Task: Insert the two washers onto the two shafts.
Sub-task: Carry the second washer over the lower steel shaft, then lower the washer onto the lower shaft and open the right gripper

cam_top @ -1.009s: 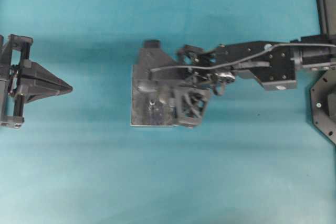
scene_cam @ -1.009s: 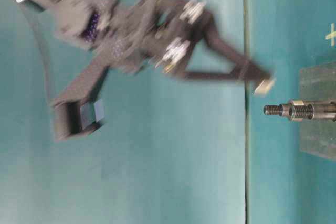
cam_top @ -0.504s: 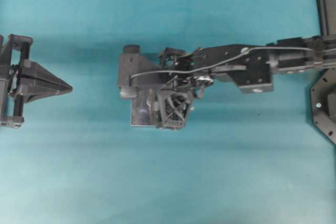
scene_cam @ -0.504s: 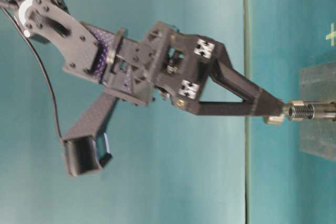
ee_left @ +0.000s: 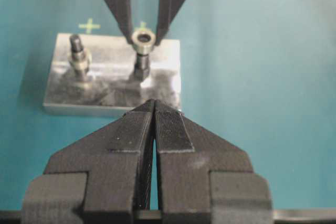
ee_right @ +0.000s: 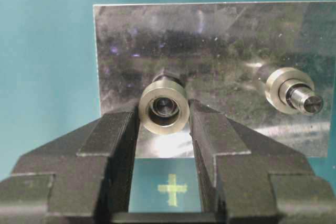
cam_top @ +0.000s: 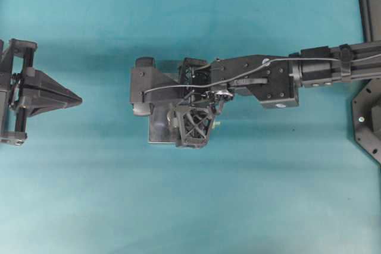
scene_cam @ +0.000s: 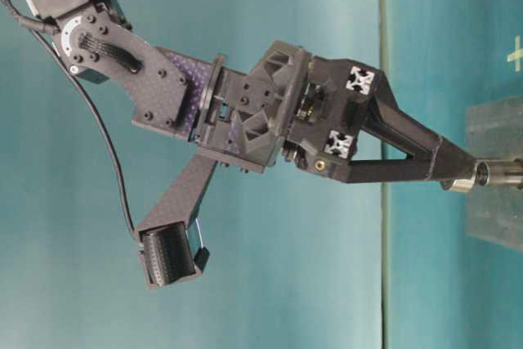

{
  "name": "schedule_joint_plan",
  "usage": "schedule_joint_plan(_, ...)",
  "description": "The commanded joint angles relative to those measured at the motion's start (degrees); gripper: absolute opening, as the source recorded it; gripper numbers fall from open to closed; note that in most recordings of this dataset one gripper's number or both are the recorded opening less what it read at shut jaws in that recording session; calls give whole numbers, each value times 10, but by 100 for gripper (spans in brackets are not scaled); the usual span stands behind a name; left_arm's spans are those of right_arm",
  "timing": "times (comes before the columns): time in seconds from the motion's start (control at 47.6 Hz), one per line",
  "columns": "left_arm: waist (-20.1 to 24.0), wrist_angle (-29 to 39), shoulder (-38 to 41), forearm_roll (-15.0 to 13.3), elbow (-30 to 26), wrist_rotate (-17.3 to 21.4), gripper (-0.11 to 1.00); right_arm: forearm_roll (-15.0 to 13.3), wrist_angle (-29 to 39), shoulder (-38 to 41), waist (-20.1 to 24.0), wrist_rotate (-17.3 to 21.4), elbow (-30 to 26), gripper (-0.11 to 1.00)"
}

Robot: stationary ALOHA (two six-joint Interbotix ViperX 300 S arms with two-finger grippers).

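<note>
Green cross mark (ee_right: 172,188), no readable writing

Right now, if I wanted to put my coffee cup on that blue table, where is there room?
Bare cloth lies between the left hand and the metal plate, and across the whole near strip below the plate in the overhead view. It is crowded at the plate, where the right hand holds the washer over a shaft.
</note>
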Motion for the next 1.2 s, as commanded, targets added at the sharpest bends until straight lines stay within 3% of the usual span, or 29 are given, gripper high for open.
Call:
schedule_joint_plan(0.0, -1, -4, -2, 2, -9, -1, 0, -1, 3, -9, 1, -8, -11, 33)
schedule_joint_plan(0.441, -1, -4, -4, 2, -9, -2, 0, -1, 2, -5, 1, -17, -13, 35)
schedule_joint_plan(0.588, 0, -6, -4, 2, -8, -2, 0, -1, 1, 1, 2, -17, -13, 69)
schedule_joint_plan(0.652, -1, -6, -4, 2, -9, -2, 0, 1, 0, 4, 2, -17, -13, 75)
schedule_joint_plan(0.904, -1, -6, -4, 2, -8, -2, 0, 26, 1, 4, 12, -17, -17, 72)
schedule_joint_plan(1.177, -1, -6, -4, 2, -8, -2, 0, 28, 0, 4, 19, -18, -23, 71)
